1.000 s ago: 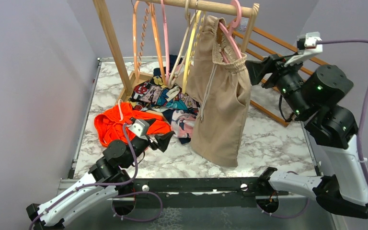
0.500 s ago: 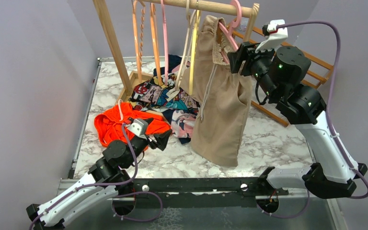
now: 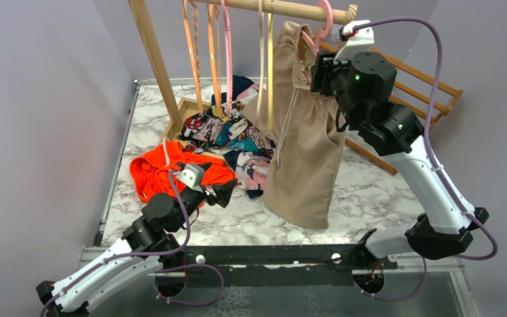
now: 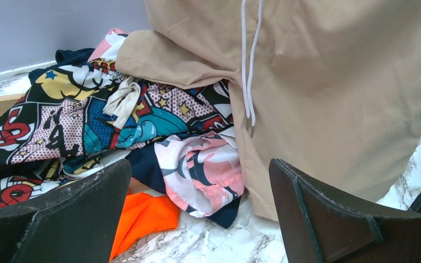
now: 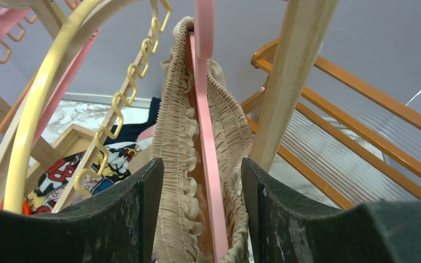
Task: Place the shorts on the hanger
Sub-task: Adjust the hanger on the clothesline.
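Observation:
The beige shorts [image 3: 304, 158] hang by their gathered waistband [image 5: 178, 137] from the pink hanger [image 3: 325, 20], which hooks over the wooden rail. My right gripper [image 3: 320, 71] is up at the right end of the waistband. In the right wrist view it [image 5: 200, 213] stands open, its jaws on either side of the waistband and the hanger's pink arm [image 5: 208, 137], fabric close against both pads. My left gripper [image 3: 226, 191] rests low by the clothes pile, open with nothing in it [image 4: 200, 170]. The shorts' leg and white drawstring [image 4: 249, 66] hang just beyond it.
The wooden rail [image 3: 290, 9] carries orange [image 3: 191, 46], pink [image 3: 228, 53] and yellow hangers [image 3: 269, 59]. An orange garment [image 3: 158, 172] and comic-print cloth [image 3: 231, 135] lie under the rack. A rack post [image 5: 293, 82] stands just right of my right fingers, slatted wood [image 3: 422, 86] behind.
My right arm has swung left and slightly down to the shorts' waistband, and its jaws have narrowed around it. The left arm has not moved.

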Robot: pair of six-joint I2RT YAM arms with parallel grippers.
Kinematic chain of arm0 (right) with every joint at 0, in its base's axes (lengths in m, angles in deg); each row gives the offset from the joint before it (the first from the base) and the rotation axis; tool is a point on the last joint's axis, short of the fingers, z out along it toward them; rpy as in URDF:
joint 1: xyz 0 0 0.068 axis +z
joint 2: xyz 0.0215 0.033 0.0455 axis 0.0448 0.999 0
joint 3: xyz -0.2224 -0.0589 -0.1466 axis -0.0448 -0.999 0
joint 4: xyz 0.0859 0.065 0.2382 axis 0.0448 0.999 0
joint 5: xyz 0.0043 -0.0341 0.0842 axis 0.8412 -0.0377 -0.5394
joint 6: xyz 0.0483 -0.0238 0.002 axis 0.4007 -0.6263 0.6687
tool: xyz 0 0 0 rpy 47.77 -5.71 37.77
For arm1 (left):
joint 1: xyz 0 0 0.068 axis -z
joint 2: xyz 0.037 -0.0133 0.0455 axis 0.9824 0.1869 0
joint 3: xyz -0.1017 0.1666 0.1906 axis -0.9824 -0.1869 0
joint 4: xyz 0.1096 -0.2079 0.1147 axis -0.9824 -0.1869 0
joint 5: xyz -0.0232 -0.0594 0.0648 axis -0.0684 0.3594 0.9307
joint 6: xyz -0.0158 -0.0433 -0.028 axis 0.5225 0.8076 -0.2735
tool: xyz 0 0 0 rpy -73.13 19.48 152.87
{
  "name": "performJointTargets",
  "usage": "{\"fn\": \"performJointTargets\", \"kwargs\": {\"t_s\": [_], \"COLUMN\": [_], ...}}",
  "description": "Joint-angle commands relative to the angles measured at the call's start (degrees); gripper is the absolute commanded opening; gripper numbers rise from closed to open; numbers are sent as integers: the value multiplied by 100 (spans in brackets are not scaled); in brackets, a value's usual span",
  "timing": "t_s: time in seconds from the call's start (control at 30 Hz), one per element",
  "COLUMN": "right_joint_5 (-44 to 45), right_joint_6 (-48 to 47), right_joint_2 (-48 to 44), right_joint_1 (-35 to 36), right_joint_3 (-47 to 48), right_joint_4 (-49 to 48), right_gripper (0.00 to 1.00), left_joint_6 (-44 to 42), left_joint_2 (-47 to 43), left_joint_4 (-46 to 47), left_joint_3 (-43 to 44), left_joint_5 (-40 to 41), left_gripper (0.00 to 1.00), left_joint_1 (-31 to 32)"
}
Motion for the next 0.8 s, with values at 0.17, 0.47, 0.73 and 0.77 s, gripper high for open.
{"fn": "performJointTargets", "kwargs": {"t_s": [0.17,0.47,0.73,0.77], "right_joint_5": [471,670,949,920], "right_joint_6": [-74,-23,225,298], "right_joint_2": [118,10,-55,-82], "right_joint_1": [-23,-23,-23,-23], "right_joint_3": [253,238,242,229], "right_joint_4": [176,278,382,394], "right_gripper": [32,1,1,1], "left_joint_6": [-56,-70,-73,-73], "left_joint_2": [-147,-169,-174,-172], "left_joint_4": [19,40,38,38], "left_joint_3": [126,125,125,125], "left_joint_5": [-202,-197,-189,-181], "left_gripper": [99,99,99,99], "left_joint_1": [14,12,11,11]}}
